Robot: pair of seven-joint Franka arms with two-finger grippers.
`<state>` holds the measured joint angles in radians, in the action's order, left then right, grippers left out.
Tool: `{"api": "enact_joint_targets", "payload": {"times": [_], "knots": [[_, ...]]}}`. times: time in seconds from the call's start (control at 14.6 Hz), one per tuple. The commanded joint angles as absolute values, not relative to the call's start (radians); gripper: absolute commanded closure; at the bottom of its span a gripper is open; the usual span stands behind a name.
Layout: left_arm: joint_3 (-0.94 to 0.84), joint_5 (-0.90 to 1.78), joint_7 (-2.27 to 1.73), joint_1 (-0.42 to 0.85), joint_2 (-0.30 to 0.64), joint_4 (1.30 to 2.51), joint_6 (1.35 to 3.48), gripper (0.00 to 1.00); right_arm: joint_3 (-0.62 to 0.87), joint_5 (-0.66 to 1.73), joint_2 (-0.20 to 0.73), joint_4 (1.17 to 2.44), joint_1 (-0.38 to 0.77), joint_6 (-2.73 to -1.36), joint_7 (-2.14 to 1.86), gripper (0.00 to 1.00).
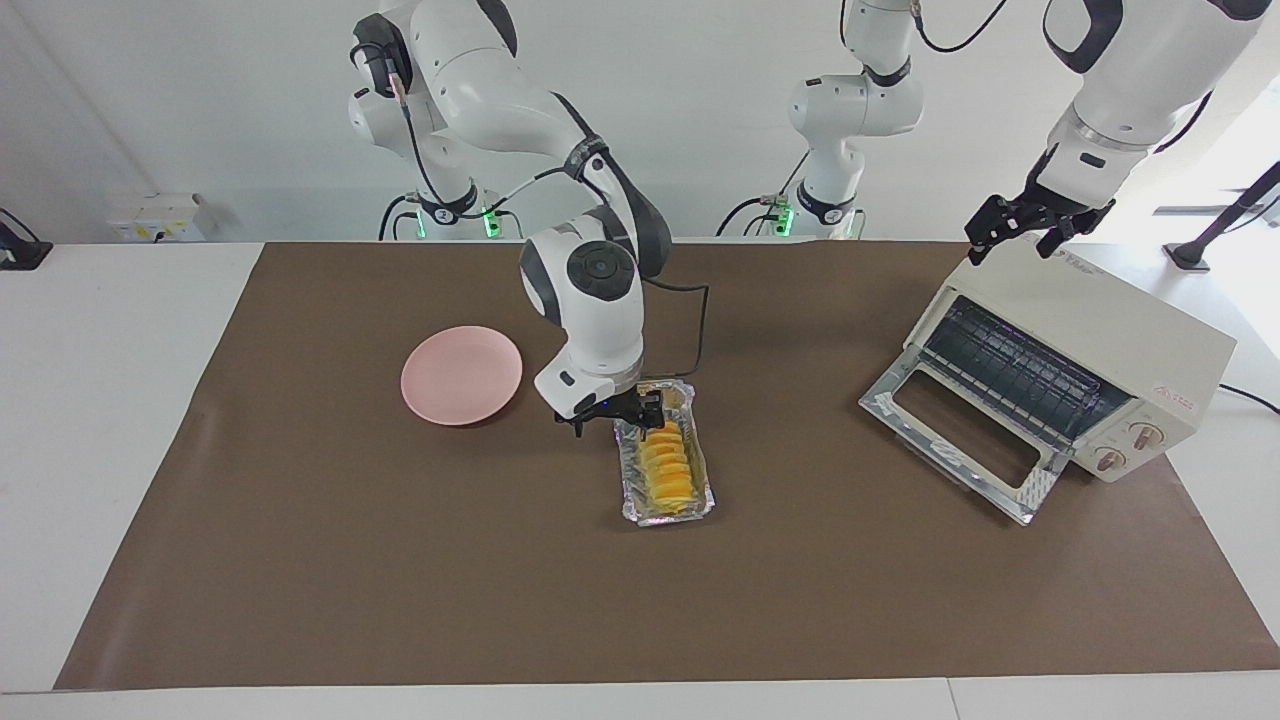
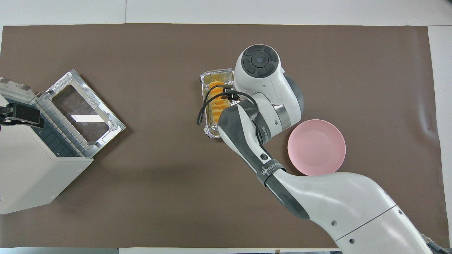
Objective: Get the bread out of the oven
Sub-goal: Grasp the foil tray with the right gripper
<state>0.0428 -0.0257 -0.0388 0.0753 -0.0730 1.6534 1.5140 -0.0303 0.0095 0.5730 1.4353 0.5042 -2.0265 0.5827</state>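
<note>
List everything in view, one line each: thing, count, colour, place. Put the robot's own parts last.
bread: one, golden-yellow, lying in the foil tray at mid-table.
foil tray: one, silver, on the brown mat between the plate and the oven.
pink plate: one, pink, toward the right arm's end, beside the tray.
toaster oven: one, cream-white, at the left arm's end, door folded down open, rack bare.
brown mat: one, brown, covering the table.
right gripper: one, black, beside the tray's long side nearer the plate, by the bread.
left gripper: one, black, over the oven's top, waiting.
</note>
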Motion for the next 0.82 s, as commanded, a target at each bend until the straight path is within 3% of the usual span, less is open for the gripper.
{"api": "enact_joint_targets", "payload": {"times": [0.0,0.34,0.48,0.75], "knots": [[0.038,-0.021,-0.020,0.080,-0.066,1.644,1.528,0.00,-0.025,0.008,0.624,1.404,0.494,-2.086,0.526,0.00],[0.044,-0.023,-0.015,0.061,-0.072,1.655,1.526,0.00,-0.029,0.008,0.637,1.416,0.492,-2.092,0.456,0.00],[0.044,-0.023,-0.012,0.049,-0.078,1.673,1.525,0.00,-0.029,-0.006,0.640,1.416,0.494,-2.092,0.454,0.07],[0.044,-0.023,-0.012,0.058,-0.087,1.686,1.529,0.00,-0.029,-0.008,0.663,1.417,0.505,-2.125,0.456,0.35]]}}
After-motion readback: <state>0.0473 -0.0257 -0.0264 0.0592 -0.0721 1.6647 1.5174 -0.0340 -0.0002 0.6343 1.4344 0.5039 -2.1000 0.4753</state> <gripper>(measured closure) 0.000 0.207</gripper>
